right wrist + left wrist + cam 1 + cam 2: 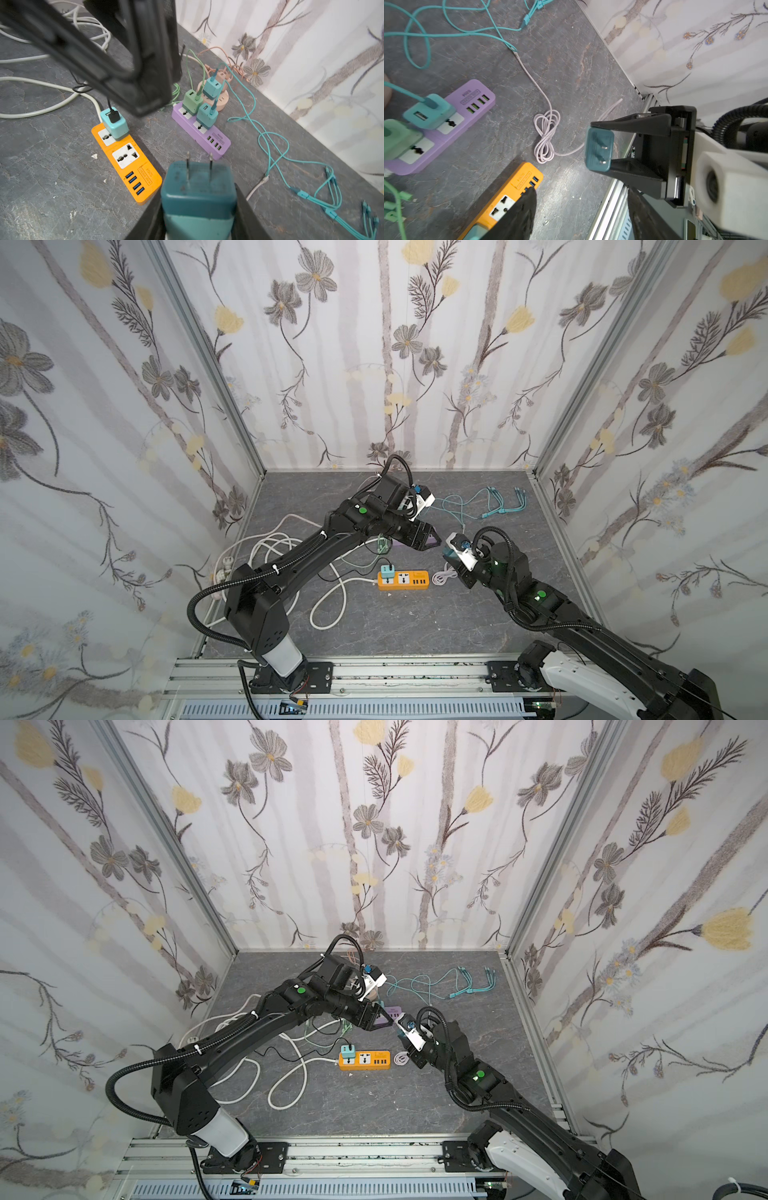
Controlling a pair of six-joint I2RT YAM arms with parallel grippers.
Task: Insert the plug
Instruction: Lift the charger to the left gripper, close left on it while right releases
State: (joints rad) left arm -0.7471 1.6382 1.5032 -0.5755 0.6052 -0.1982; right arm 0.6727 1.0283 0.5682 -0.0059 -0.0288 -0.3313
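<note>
Your right gripper (601, 145) is clamped on the dark-teal two-prong plug (197, 187). In a top view it holds the plug in the air at about 2 o'clock from the orange power strip (403, 580), whose white socket (125, 155) sits free. Your left gripper (432, 540) stands open and empty at the plug's 10 o'clock.
</note>
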